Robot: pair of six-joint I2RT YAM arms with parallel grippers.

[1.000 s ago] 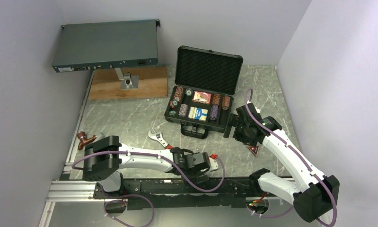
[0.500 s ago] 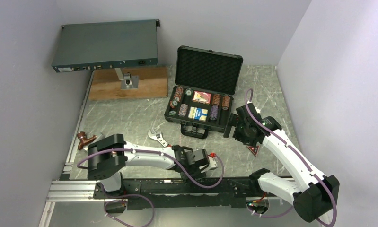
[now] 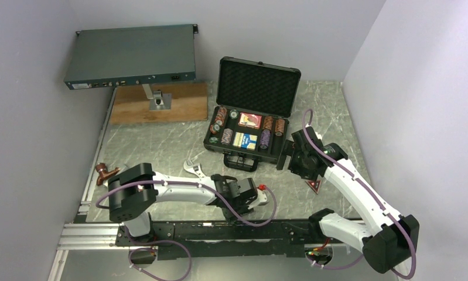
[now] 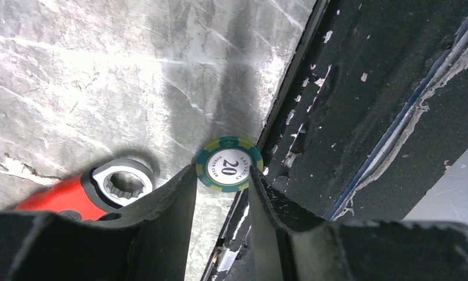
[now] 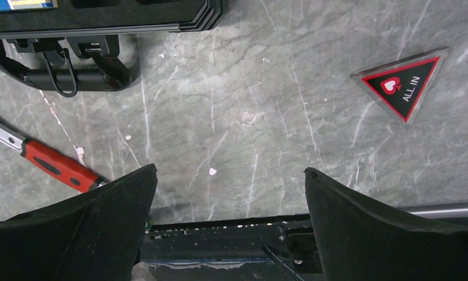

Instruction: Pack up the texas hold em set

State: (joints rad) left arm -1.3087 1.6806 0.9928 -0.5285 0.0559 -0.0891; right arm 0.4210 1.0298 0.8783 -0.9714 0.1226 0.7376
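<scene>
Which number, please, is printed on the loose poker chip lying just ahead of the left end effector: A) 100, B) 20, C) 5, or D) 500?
B: in the left wrist view, the green-edged poker chip has a white centre reading 20 and lies beside the ring end of the wrench.

Scuffed, faintly glossy stone-look worktop (image 4: 73,70), a smooth-faced poker chip (image 4: 229,171), a red-coated bright-metal wrench (image 4: 85,190) — and matt black plastic-looking fingers (image 4: 161,234).
</scene>
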